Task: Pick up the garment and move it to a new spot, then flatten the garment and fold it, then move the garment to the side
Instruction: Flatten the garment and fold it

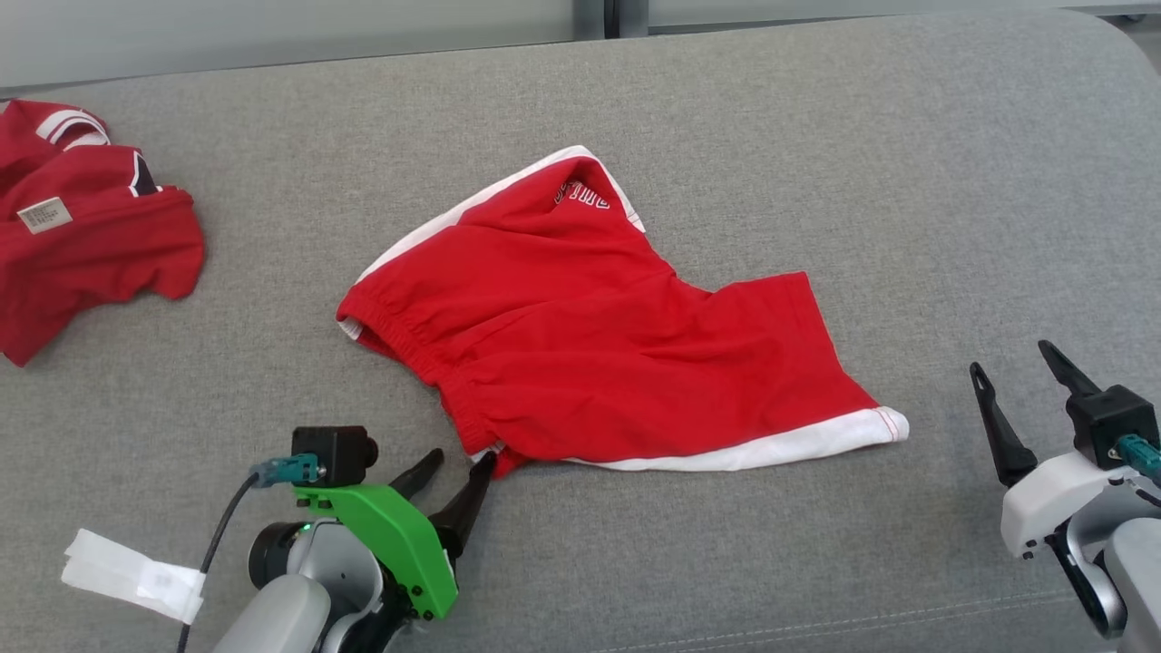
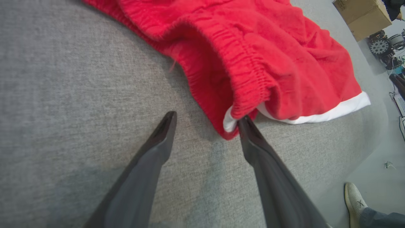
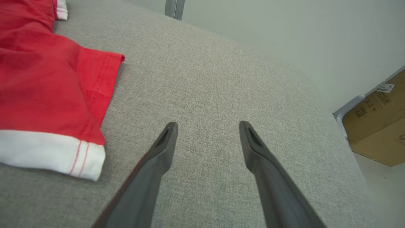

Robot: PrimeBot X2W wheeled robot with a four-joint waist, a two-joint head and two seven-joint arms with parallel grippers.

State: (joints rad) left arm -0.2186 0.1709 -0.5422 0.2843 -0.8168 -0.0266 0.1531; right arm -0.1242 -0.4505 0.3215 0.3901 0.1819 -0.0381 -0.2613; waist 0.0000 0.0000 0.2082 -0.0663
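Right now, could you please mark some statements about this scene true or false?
1. The left gripper stands open at the waistband corner of the red shorts. True.
2. The right gripper is shut on the white hem. False: it is open over bare cushion, apart from the shorts.
3. Another red garment lies at the far left. True.
4. The shorts are folded in half. False: they lie spread out, wrinkled.
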